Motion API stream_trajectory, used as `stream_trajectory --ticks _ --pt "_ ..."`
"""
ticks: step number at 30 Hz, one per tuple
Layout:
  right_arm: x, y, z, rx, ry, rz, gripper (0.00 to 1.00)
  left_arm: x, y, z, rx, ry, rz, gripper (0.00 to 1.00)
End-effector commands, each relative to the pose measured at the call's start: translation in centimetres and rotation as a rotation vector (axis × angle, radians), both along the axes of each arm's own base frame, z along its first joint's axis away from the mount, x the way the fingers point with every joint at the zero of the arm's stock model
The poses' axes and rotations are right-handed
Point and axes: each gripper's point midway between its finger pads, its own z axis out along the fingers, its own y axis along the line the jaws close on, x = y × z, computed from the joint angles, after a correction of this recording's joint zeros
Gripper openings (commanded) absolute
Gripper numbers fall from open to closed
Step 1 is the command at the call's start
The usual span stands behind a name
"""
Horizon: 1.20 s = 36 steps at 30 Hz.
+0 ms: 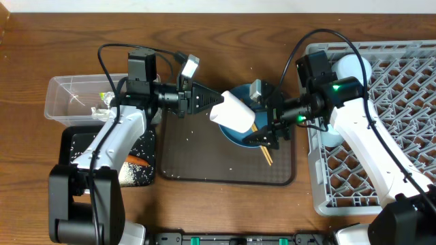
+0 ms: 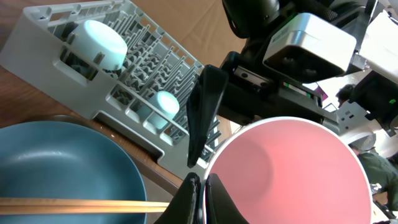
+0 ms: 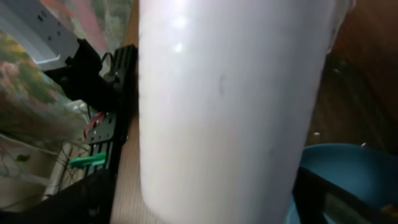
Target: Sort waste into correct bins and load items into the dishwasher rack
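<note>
Pinching the rim of the small pink cup (image 1: 233, 112), the left end effector (image 1: 212, 102) was seen fully closed, and the cup was held in the air on its side above the large dark-blue round plate (image 1: 238, 138). The right end effector (image 1: 262, 136) was found at the other side of the cup. Its jaws stood wide apart with the cup's pale outer wall between them. Whether its fingers (image 2: 204, 112) touched that wall could not be told.

The plate was placed on the brown rectangular serving tray (image 1: 191, 150) in the middle of the wooden bench (image 1: 225, 41). The pair of wooden chopsticks (image 1: 264, 154) was laid across the plate, with the ends past its rim.

At the right, the large grey plastic dishwasher rack (image 1: 395, 136) was seen, with the light-blue bowl (image 1: 351, 68) turned upside down in its far corner and the small light-blue cup (image 2: 165, 102) in a compartment by its near wall.

At the left, the crumpled silver-and-yellow snack wrapper (image 1: 105, 102) was kept in the clear rectangular plastic tub (image 1: 68, 92). The small orange carrot (image 1: 138, 161) and the loose white rice grains (image 1: 136, 175) were lying in the shallow black rectangular tray (image 1: 75, 146).
</note>
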Motion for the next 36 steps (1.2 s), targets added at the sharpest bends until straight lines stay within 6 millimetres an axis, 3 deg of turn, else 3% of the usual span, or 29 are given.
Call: stream_trajectory --ticks 1,9,14,16,18,21,25,31,36 --pt "-0.6 0.9 0.4 0.034 -0.007 0.038 0.85 -0.4 0.0 0.1 -0.015 0.005 -0.018 0.06" --pt "-0.7 1.3 0.5 0.037 -0.021 0.05 0.71 -0.4 0.0 0.1 -0.015 0.005 -0.018 0.06" --pt "-0.5 1.2 0.4 0.03 -0.026 0.044 0.5 -0.4 0.0 0.1 -0.015 0.005 -0.017 0.06" --pt "-0.3 1.3 0.5 0.033 -0.022 0.033 0.49 -0.4 0.0 0.1 -0.015 0.005 -0.018 0.06" --pt "0.1 1.5 0.7 0.038 -0.018 0.017 0.53 -0.4 0.0 0.1 -0.015 0.005 -0.018 0.06" --pt "0.5 1.6 0.9 0.043 -0.001 -0.007 0.7 -0.4 0.0 0.1 -0.015 0.005 -0.018 0.07" --pt "0.3 1.6 0.8 0.036 0.029 -0.015 0.86 -0.4 0.0 0.1 -0.015 0.005 -0.017 0.06" --pt "-0.2 1.5 0.7 0.032 0.06 -0.012 0.93 -0.4 0.0 0.1 -0.014 0.005 -0.017 0.06" --pt "-0.1 1.5 0.7 0.033 0.056 -0.012 0.89 -0.4 0.0 0.1 -0.015 0.005 -0.017 0.06"
